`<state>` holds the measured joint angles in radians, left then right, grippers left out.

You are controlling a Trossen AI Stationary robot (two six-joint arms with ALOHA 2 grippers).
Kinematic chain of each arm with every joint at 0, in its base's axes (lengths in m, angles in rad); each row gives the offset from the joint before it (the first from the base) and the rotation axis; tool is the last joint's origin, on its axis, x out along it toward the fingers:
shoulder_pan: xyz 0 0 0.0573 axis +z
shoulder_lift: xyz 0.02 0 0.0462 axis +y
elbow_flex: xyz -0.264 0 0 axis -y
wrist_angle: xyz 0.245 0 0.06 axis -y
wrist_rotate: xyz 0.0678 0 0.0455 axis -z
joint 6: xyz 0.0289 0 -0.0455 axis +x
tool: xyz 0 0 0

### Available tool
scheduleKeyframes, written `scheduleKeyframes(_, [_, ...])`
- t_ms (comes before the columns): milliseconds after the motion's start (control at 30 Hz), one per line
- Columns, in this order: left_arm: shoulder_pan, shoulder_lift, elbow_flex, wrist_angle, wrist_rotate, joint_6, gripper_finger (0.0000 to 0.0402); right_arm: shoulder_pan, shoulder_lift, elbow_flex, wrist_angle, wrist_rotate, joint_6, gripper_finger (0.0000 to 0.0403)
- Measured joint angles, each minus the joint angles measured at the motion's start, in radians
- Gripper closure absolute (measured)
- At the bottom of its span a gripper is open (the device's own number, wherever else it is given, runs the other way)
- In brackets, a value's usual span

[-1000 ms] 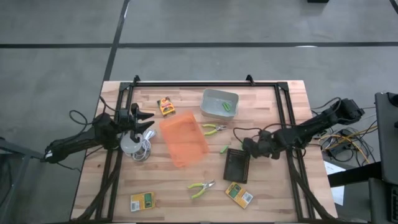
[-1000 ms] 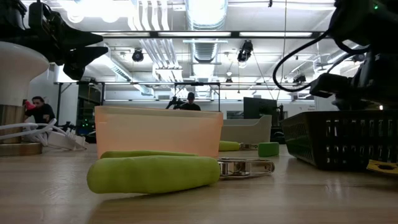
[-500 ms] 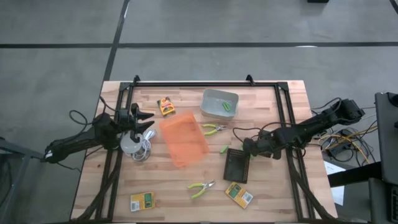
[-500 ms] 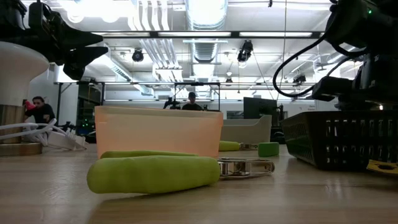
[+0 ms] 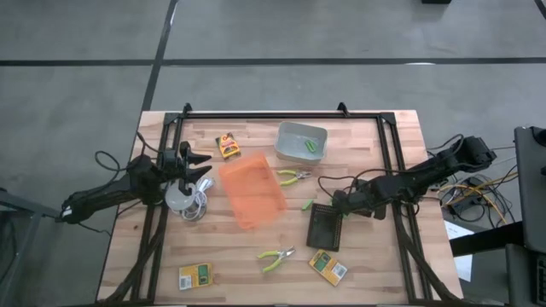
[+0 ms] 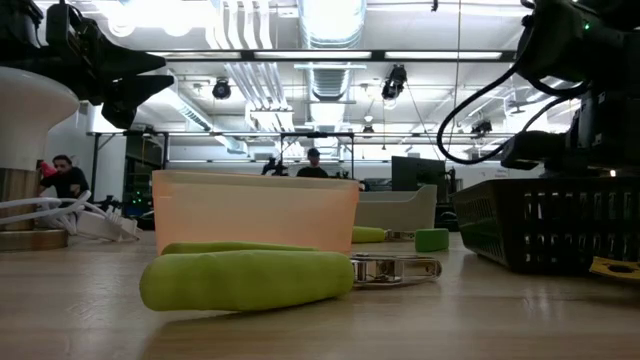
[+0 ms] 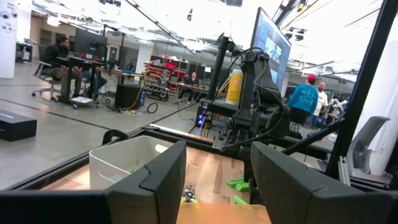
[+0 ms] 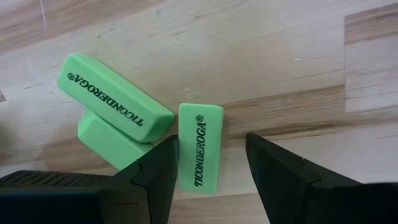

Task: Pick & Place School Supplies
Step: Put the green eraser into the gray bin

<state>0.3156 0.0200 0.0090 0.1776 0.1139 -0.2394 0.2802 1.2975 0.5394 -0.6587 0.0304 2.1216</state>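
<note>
The right gripper (image 8: pixel 208 171) is held open, pointing down over three green erasers (image 8: pixel 200 152) at 3 o'clock of the orange bin (image 5: pixel 252 189). The left gripper (image 5: pixel 200 165) is parked open at 9 o'clock.

Robotics lab: open hall w/ ceiling ducts (image 6: pixel 330 40), monitors (image 7: pixel 272 43), desks, people.
</note>
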Motion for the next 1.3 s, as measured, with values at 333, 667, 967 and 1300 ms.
scheduleKeyframes(333, [0.0, 0.0, 0.0, 0.0, 0.0, 0.0, 0.0214, 0.0, 0.0, 0.002, -0.019, -0.011, -0.002, 0.0234])
scheduleKeyframes(667, [0.0, 0.0, 0.0, 0.0, 0.0, 0.0, 0.0214, 0.001, 0.001, 0.002, -0.034, -0.026, -0.005, 0.0272])
scheduleKeyframes(967, [0.0, 0.0, 0.0, 0.0, 0.0, 0.0, 0.0213, 0.001, 0.002, 0.002, -0.038, -0.031, -0.005, 0.0309])
scheduleKeyframes(1300, [0.0, 0.0, 0.0, 0.0, 0.0, 0.0, 0.0213, 0.001, 0.002, 0.006, -0.045, -0.028, -0.005, 0.031])
